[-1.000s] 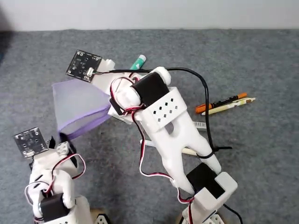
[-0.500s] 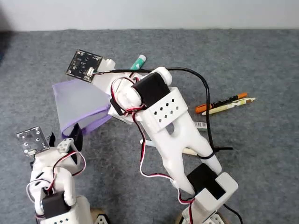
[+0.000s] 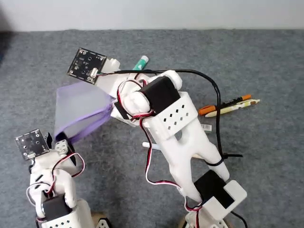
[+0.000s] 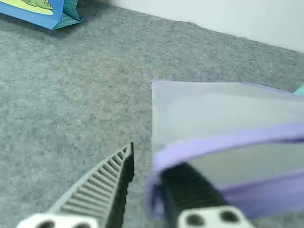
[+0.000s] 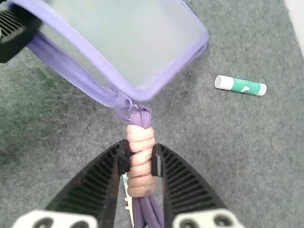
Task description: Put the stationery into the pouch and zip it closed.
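Observation:
The translucent purple pouch (image 3: 78, 111) lies at the left of the grey mat, one end raised. My right gripper (image 5: 140, 153) is shut on the knotted pink cord (image 5: 139, 156) of the zip puller at the pouch's (image 5: 123, 38) corner. My left gripper (image 4: 147, 166) is closing on the other end of the pouch (image 4: 223, 118). One finger (image 4: 187, 187) is under the purple rim and the other finger (image 4: 109, 183) is outside it. A green glue stick (image 3: 140, 62) lies beyond the pouch. An orange-and-black pen (image 3: 223, 104) and a cream pen (image 3: 235, 108) lie at the right.
The right arm (image 3: 175, 128) stretches across the middle of the mat and covers part of a white pen (image 3: 147, 145). The glue stick (image 5: 240, 85) lies loose beside the pouch. A blue bag (image 4: 33, 9) stands at the mat's far edge.
The right arm rose a little, and the pouch's end turned and stretched with it. The left gripper opened wider at the pouch corner, then began closing on it.

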`<state>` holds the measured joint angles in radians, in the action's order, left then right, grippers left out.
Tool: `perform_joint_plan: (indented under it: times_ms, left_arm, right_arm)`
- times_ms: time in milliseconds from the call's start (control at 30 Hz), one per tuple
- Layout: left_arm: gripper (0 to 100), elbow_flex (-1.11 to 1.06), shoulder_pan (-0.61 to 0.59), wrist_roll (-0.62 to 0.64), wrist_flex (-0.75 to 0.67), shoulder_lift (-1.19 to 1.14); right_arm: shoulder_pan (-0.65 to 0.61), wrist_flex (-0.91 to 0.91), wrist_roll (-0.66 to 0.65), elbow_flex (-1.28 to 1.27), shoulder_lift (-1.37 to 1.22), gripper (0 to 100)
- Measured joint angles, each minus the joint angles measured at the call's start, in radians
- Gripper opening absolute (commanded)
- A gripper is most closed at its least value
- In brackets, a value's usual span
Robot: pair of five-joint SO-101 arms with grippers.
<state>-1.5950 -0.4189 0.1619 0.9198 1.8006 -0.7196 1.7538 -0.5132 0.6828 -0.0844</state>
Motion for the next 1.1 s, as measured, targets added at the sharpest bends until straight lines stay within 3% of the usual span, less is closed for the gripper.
perform_joint_plan:
  times_ms: [267,467,733,933,1100]
  left_arm:
    - [1,0.175,0.029,-0.025,0.153,-0.002]
    - [1,0.287,0.034,-0.106,0.279,-0.002]
    - [1,0.377,0.034,-0.175,0.42,0.002]
    - [1,0.397,0.034,-0.178,0.493,0.003]
    - [1,0.397,0.034,-0.144,0.5,0.003]
  right_arm:
    - [0.032,0.0,0.0,0.0,0.0,2.0]
    - [0.041,0.002,0.091,-0.043,0.068,25.6]
    - [0.054,0.002,0.204,-0.338,0.324,18.0]
    - [0.054,0.002,0.216,-0.649,0.522,16.9]
    - [0.055,-0.002,0.216,-0.902,0.535,17.3]
